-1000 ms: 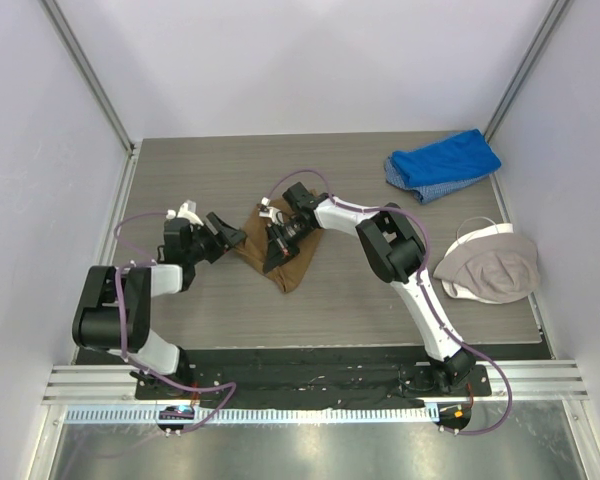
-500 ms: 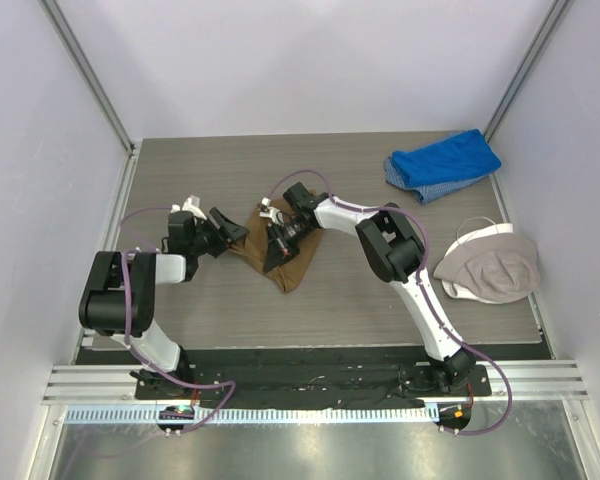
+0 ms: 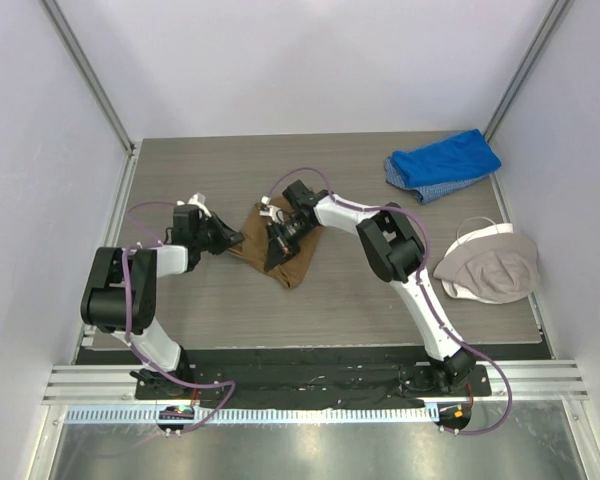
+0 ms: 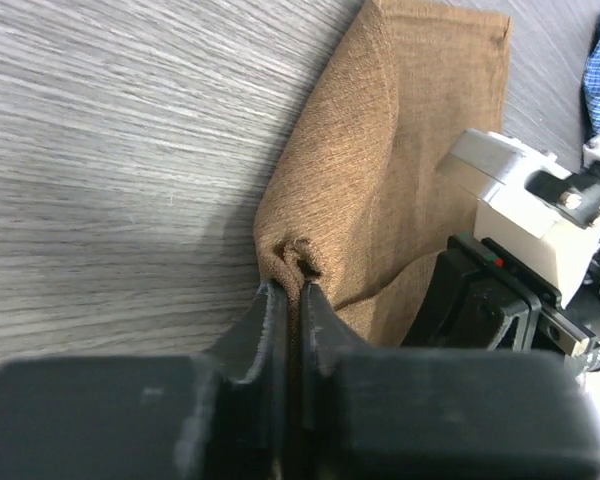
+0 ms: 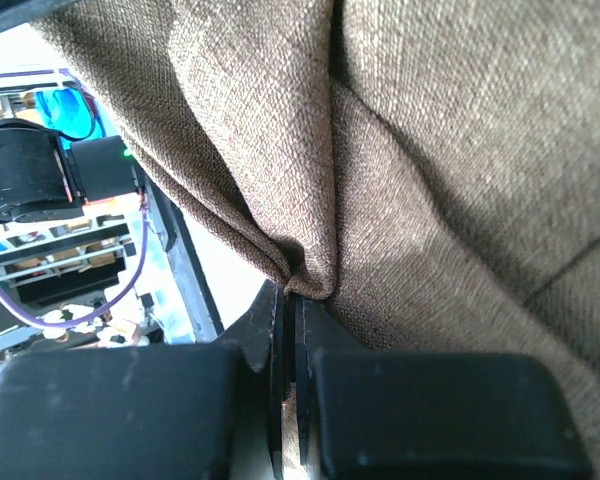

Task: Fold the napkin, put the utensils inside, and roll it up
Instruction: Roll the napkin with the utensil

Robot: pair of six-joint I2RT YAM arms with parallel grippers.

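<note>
We find the left gripper (image 4: 288, 290) at the left, its jaws narrowed to a slit and pinching a puckered left corner of the napkin (image 4: 380, 180). The napkin lies folded near the middle of the table (image 3: 330, 310), between the two arms.

Just to the right, the right gripper (image 5: 290, 295) is clamped tight on a fold of the same cloth. Seen from above, its wrist sits over the napkin and hides part of it.

Well apart, at the far right corner, lies a blue cloth (image 3: 443, 163). A beige-and-white cap (image 3: 488, 265) lies nearer, at the right edge. Neither touches the napkin.

The table has a grey wood-grain surface. Pale walls (image 3: 310, 70) enclose it on three sides, and a metal rail (image 3: 540, 380) runs along the near edge.
</note>
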